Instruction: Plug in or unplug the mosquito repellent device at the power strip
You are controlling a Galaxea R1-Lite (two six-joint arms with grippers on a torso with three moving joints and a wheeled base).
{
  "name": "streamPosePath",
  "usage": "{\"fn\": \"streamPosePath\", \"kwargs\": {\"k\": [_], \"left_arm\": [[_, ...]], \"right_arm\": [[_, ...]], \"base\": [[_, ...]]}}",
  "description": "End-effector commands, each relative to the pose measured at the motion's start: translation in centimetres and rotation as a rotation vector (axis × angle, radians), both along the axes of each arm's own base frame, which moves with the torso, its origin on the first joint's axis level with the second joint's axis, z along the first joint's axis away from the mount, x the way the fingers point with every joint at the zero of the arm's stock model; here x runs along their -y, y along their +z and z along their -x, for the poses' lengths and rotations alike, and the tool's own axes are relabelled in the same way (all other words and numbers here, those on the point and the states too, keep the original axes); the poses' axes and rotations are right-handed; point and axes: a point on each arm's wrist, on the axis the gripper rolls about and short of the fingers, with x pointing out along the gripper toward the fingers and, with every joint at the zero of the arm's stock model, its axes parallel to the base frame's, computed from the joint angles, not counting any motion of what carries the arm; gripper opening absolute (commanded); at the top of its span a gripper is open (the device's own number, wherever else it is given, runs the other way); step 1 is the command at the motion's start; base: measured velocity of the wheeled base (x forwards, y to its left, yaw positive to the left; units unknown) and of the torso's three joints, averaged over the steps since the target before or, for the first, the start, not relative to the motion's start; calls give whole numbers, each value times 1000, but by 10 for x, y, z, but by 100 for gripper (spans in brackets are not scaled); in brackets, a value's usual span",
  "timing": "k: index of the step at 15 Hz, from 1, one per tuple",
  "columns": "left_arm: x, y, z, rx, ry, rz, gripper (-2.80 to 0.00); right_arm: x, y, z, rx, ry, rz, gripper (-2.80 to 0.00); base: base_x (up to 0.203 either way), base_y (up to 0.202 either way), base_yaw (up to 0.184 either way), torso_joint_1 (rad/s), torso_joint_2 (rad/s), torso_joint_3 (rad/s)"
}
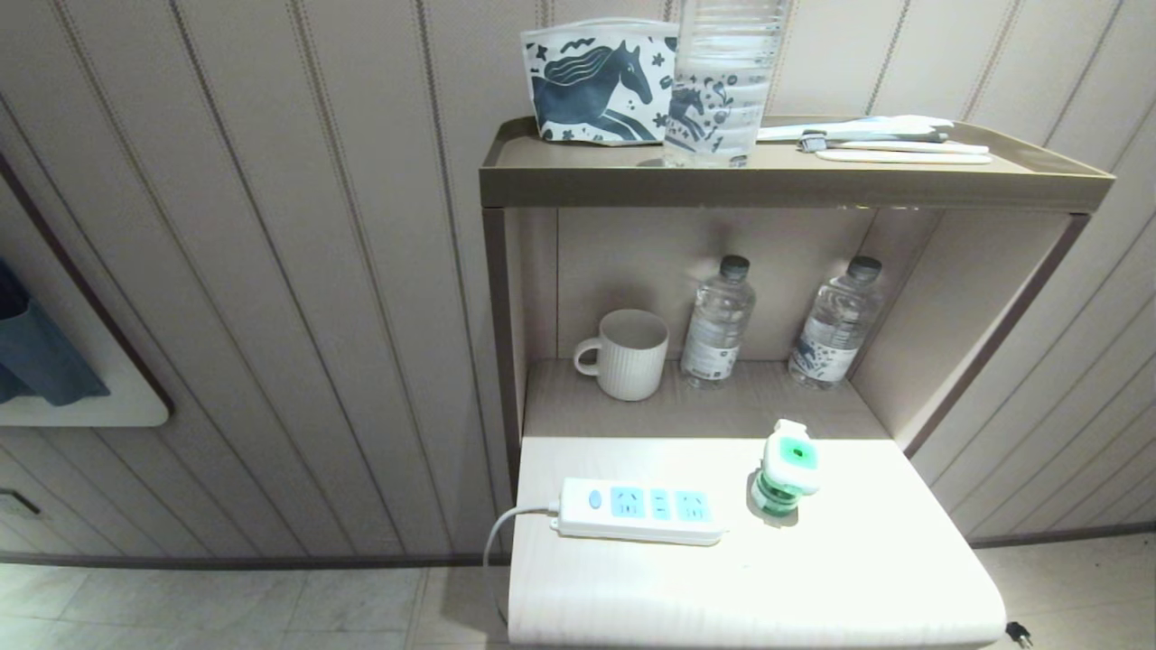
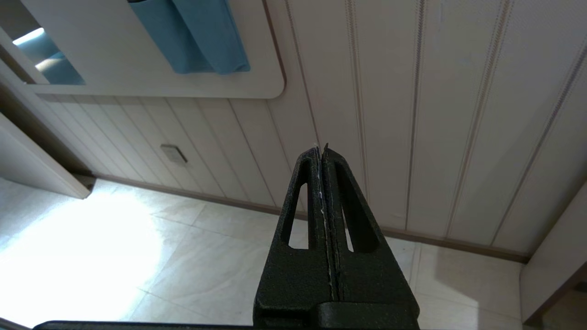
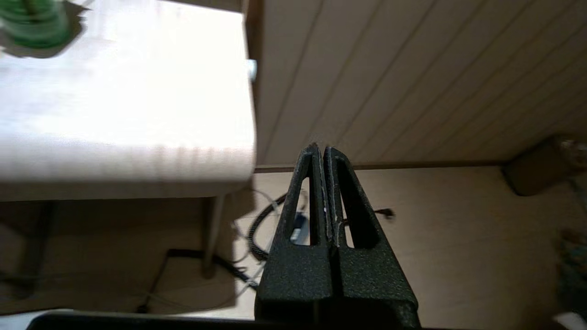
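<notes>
White power strip [image 1: 639,511] beside unplugged mosquito repellent device [image 1: 787,469]

The big clear bottle [image 1: 722,81] on the top shelf is cropped overhead. Right wrist view blurred — the mosquito repellent device [image 3: 34,23] is half cut off

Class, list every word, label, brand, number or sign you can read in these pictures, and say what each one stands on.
No text can be read anywhere.
Left water bottle: label print too small to read.
Right water bottle: label print too small to read.
Pouch: a horse picture only, no words.
Power strip: no legible marking.
Mosquito repellent device: no legible marking.
</notes>
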Motion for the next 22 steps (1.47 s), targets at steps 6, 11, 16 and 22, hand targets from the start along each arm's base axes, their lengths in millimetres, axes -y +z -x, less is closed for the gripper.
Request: {"fn": "streamPosePath", "kwargs": {"k": [6,11,16,22], "left_arm": [[0,0,0,0,2,-1,-280],[0,0,0,0,3,-1,-280],[0,0,0,0,3,-1,-280],[0,0,0,0,1,-1,-280]], "right_arm": [[-1,-3,-2,3,249,-37,-280],[-1,-3,-2,-24,235,64,-280],[-7,-8,-1,-36,271,-11,-280],[-9,-14,10,42,259,66,-280]], "base": [[0,0,0,0,0,0],[0,0,0,0,0,0],[0,0,0,0,0,0],[0,0,0,0,0,0]]}}
